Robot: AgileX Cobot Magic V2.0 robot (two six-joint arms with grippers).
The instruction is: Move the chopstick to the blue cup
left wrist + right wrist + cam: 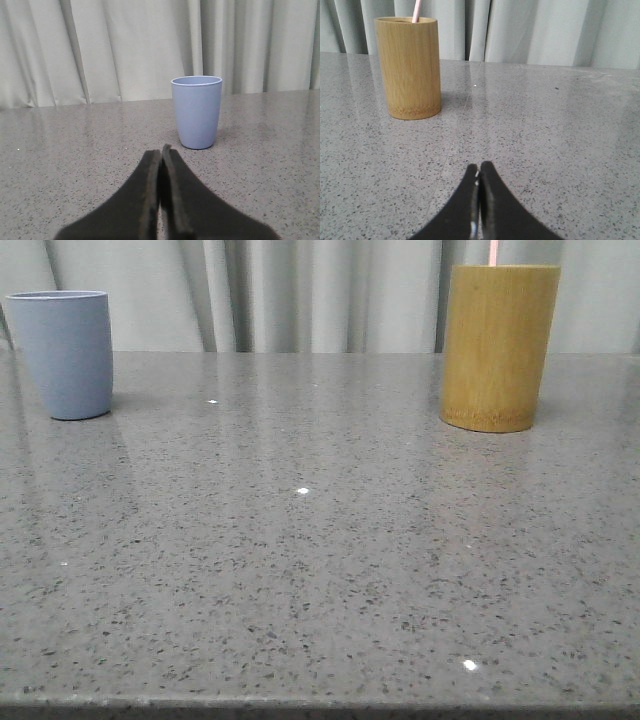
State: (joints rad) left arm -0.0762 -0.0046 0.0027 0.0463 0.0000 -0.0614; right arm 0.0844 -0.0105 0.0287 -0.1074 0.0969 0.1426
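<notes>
The blue cup (64, 353) stands at the far left of the grey speckled table; it also shows in the left wrist view (196, 111). A pale pink chopstick (495, 252) pokes up from the taller yellow-brown bamboo cylinder (498, 347) at the far right; only its upper part shows, also in the right wrist view (417, 10). My left gripper (160, 150) is shut and empty, low over the table, short of the blue cup. My right gripper (479, 167) is shut and empty, well short of the bamboo cylinder (409, 67). Neither gripper shows in the front view.
A pale pleated curtain (320, 295) hangs right behind the table's far edge. The table's front edge (320, 705) runs along the bottom of the front view.
</notes>
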